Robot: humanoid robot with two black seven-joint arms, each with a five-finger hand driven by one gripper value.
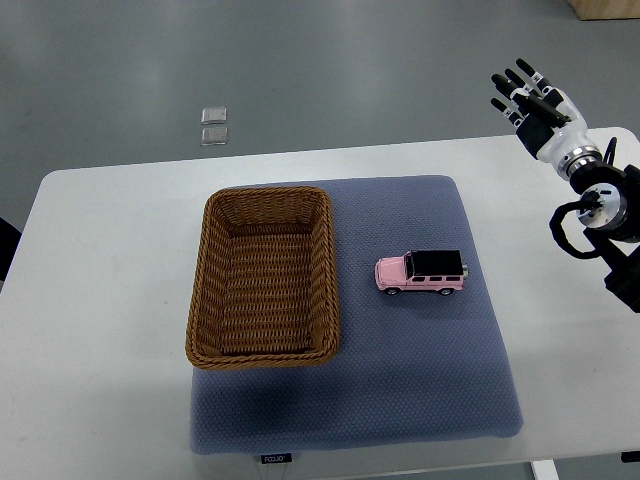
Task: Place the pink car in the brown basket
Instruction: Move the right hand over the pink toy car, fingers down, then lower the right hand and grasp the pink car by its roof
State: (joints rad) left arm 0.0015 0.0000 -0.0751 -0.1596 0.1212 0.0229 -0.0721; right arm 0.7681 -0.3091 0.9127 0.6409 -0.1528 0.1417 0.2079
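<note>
A pink toy car (421,272) with a black roof lies on its wheels on the blue-grey mat (420,380), to the right of the basket. The brown woven basket (203,290) stands on the left part of the mat and holds nothing. My right hand (527,97) is raised at the top right, beyond the table's far edge, well away from the car. Its fingers are spread and hold nothing. The left arm is out of view.
The mat lies on a white table (100,300). Two small clear squares (214,125) lie on the grey floor beyond the table's far edge. My right forearm (605,205) hangs over the table's right side.
</note>
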